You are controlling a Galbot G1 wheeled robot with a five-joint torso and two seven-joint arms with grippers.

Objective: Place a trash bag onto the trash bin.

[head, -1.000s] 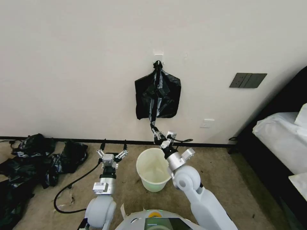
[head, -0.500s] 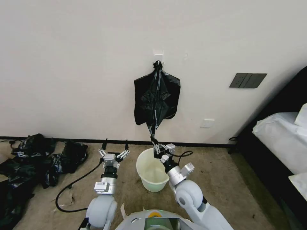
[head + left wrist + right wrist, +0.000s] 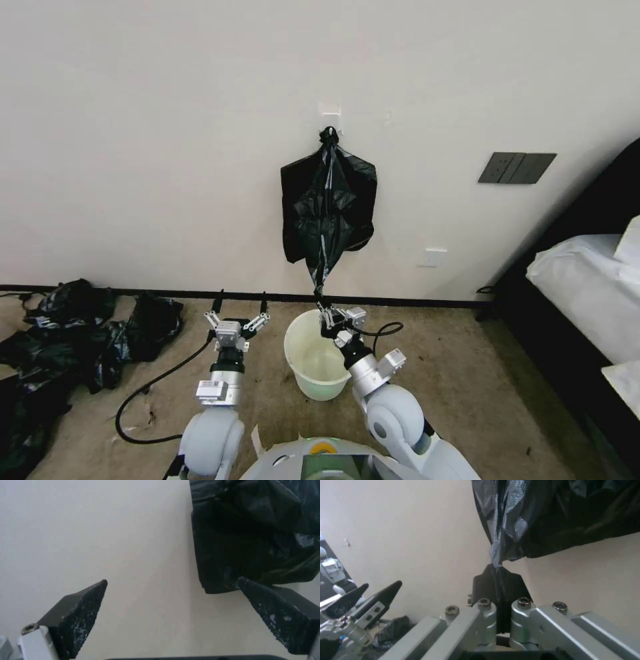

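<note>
The right gripper [image 3: 325, 311] pinches a trash bag [image 3: 320, 275] strand above the trash bin [image 3: 319, 357]; the left gripper [image 3: 238, 312] gapes idle, and the thin film may tear.

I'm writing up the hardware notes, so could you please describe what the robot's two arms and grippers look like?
Both arms have glossy white rounded shells leading to silver metal wrist sections. The left gripper and right gripper have silver linkage frames with round bolt heads and black, wedge-shaped, textured fingers. A black cable loops beside each wrist. The left wrist carries a small printed label.
</note>
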